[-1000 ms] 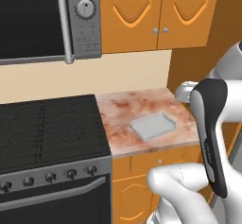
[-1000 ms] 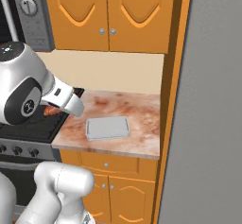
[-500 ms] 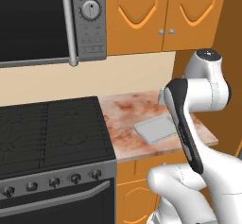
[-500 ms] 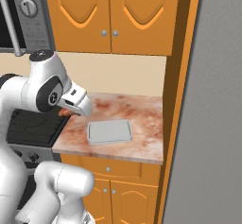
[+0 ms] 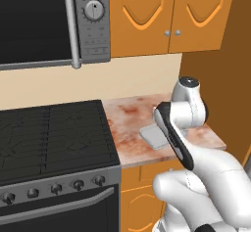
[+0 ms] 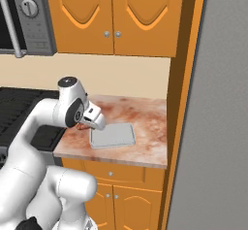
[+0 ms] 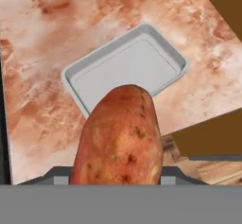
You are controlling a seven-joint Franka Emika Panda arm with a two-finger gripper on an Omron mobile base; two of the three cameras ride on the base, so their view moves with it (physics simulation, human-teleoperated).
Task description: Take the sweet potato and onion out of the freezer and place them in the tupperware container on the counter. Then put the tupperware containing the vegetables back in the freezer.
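An orange-red sweet potato (image 7: 120, 138) stands upright between the jaws of my gripper (image 7: 118, 176), which is shut on it and largely hidden behind it. Below and beyond it lies the light grey tupperware container (image 7: 127, 67), with nothing in it, on the marbled counter (image 7: 38, 38). From the right base view my gripper (image 6: 90, 122) hangs just over the left rim of the tupperware container (image 6: 113, 135). The arm covers part of the tupperware container (image 5: 152, 137) in the left base view. The grey freezer (image 6: 223, 127) fills the right side. The onion is out of view.
A black stove (image 5: 49, 138) borders the counter on the left, with a microwave (image 5: 49, 20) above it. Orange wall cabinets (image 6: 121, 15) hang over the counter. A tall orange side panel (image 6: 186, 103) separates the counter from the freezer. The counter's front edge (image 7: 203, 119) is close.
Both base views have shifted, so the base has moved. The arm has swung from over the stove's edge to the tray's left rim, carrying the sweet potato.
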